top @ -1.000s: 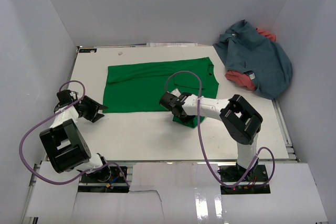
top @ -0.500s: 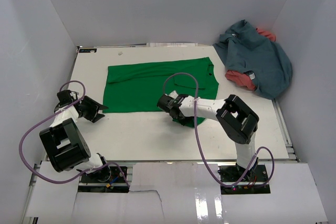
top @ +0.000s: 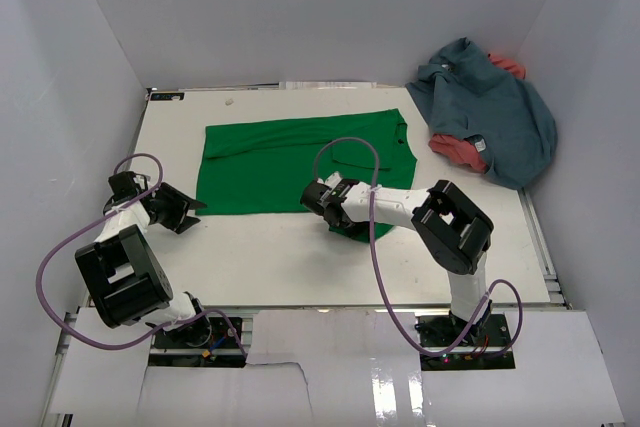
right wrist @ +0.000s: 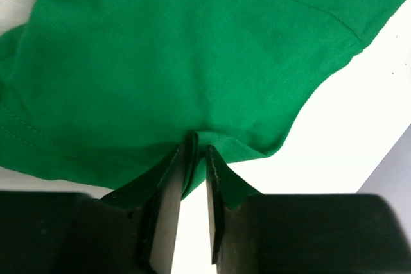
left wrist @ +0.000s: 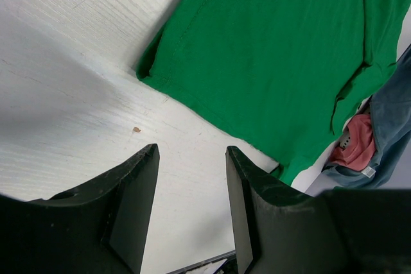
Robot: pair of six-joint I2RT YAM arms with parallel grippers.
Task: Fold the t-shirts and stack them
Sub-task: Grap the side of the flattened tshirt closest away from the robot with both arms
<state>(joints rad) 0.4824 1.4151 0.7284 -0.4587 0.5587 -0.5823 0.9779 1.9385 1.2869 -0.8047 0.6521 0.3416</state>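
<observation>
the right gripper is closing on a small fold at the edge of the green t-shirt, its fingers nearly together with cloth between them. the rest of that shirt lies flat on the white counter, spreading out ahead of the gripper. the left gripper has its fingers apart and grips nothing (only bare counter below), with a corner of the shirt just ahead of it. far off to the right gripper's side, the blue-grey t-shirt lies heaped over the coral red t-shirt.

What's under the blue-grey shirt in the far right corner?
A coral red shirt shows beneath the blue-grey shirt, at its near edge and its far side. The rest is covered.
</observation>
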